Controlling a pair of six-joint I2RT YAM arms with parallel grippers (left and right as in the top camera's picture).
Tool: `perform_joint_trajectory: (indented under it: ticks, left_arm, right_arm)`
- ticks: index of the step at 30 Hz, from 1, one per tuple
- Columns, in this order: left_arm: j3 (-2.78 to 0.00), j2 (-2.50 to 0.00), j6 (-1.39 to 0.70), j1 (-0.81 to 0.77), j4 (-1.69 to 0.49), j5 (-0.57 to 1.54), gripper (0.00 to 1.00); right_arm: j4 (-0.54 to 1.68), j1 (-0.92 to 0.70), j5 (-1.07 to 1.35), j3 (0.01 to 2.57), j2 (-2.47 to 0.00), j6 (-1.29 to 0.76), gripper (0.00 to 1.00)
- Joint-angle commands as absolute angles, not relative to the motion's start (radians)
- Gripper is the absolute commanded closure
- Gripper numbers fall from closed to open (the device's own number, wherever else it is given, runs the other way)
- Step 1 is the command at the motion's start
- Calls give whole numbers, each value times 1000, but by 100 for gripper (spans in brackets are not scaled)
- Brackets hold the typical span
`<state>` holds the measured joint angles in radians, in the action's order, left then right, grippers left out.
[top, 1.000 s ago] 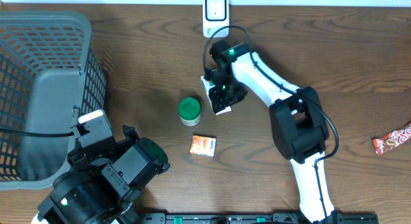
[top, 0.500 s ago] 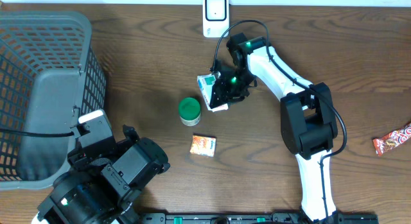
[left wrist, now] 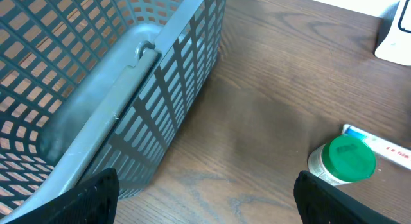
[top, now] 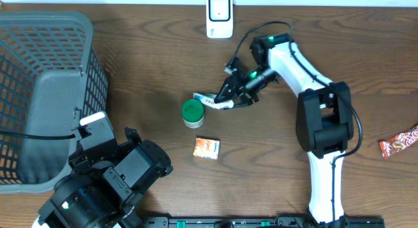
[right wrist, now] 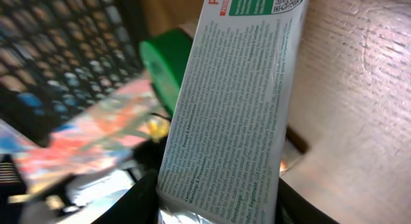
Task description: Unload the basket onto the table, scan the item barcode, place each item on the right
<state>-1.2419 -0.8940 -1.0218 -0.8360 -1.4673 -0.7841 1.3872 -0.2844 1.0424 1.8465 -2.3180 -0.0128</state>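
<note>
While clamping the carton (top: 204,98) in the right gripper (top: 220,102), just beside the green-lidded jar (top: 192,112): likely mid-turn; next, should release it onto the table; left gripper (left wrist: 209,192) spread wide, idle.

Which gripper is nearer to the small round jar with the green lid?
Right. The right gripper, clamped on a white printed carton, is just right of the green-lidded jar; the left gripper sits open farther off, below-left, by the grey plastic basket.
</note>
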Motion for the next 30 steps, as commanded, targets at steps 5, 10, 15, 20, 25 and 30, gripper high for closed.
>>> perform_joint_trajectory:
  ticks: [5, 10, 15, 20, 25, 30]
  left_arm:
    - [-1240, -894, -1034, -836, -1473, -794, 15]
    - [-1240, -894, -1034, -836, -1473, -794, 15]
    - [-1240, -894, -1034, -836, -1473, -794, 15]
    - [-1240, -894, -1034, -836, -1473, -794, 15]
    - [-1240, -894, -1034, -836, -1473, -794, 15]
    - [-1240, -894, -1034, -836, -1473, -794, 15]
  right_arm:
    - [1380, -217, 1139, 1857, -2295, -295, 52]
    - [1367, -189, 1127, 1857, -2295, -412, 49]
    - [1314, -173, 1127, 1857, -2295, -476, 47]
    - [1287, -180, 1006, 1857, -2295, -467, 41]
    - [1258, -197, 693, 1857, -2295, -359, 5]
    - [1226, -236, 671, 1848, -2295, -85, 1]
